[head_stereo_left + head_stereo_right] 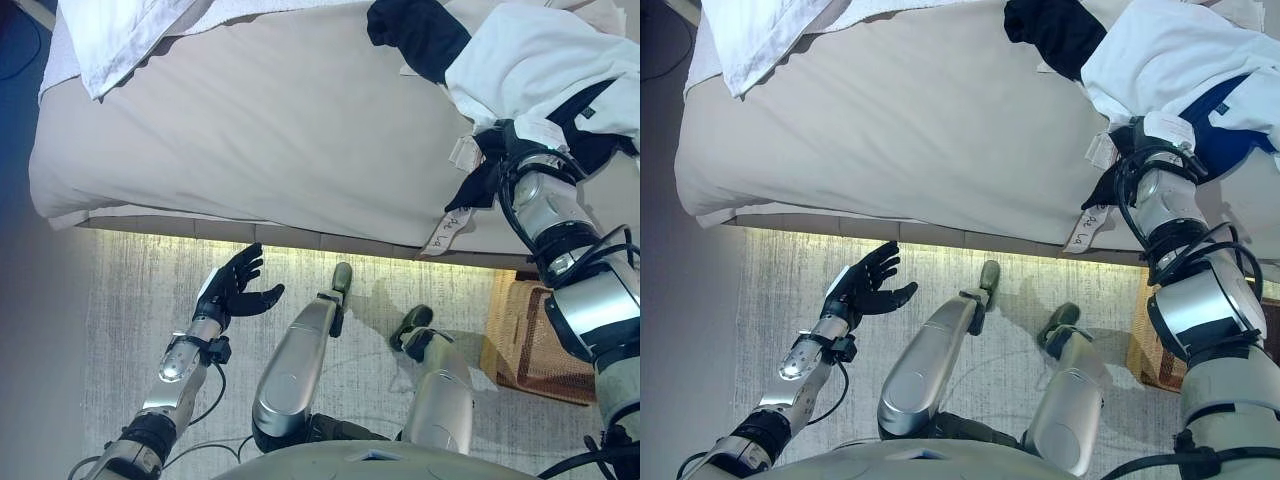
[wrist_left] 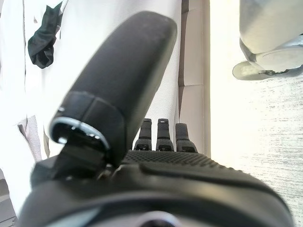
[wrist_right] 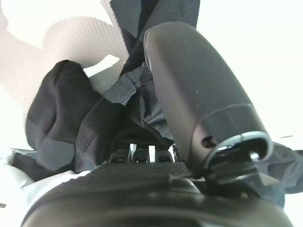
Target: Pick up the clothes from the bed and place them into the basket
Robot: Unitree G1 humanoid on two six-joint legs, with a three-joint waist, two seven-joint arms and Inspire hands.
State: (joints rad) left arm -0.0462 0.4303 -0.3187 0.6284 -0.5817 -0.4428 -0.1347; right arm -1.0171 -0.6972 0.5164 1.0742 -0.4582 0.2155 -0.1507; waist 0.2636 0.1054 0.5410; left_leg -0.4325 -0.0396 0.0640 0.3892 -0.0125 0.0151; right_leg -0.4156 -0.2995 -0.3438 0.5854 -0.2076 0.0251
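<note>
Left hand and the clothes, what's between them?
Only bare sheet and the bed's edge lie between the left hand and the clothes, per the left eye view.

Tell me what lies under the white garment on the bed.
Under the white garment dark clothing shows at its edges, lying on the bed. The right robot hand is open at the dark cloth there; how far the dark clothing extends underneath is covered.

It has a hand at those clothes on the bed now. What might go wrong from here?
1. The right hand is open against dark fabric; the white garment bunched over it may slide off when lifted.
2. The basket sits on the floor beside the bed, partly hidden by the arm, so the drop may miss.
3. Dangling labels may snag.
</note>
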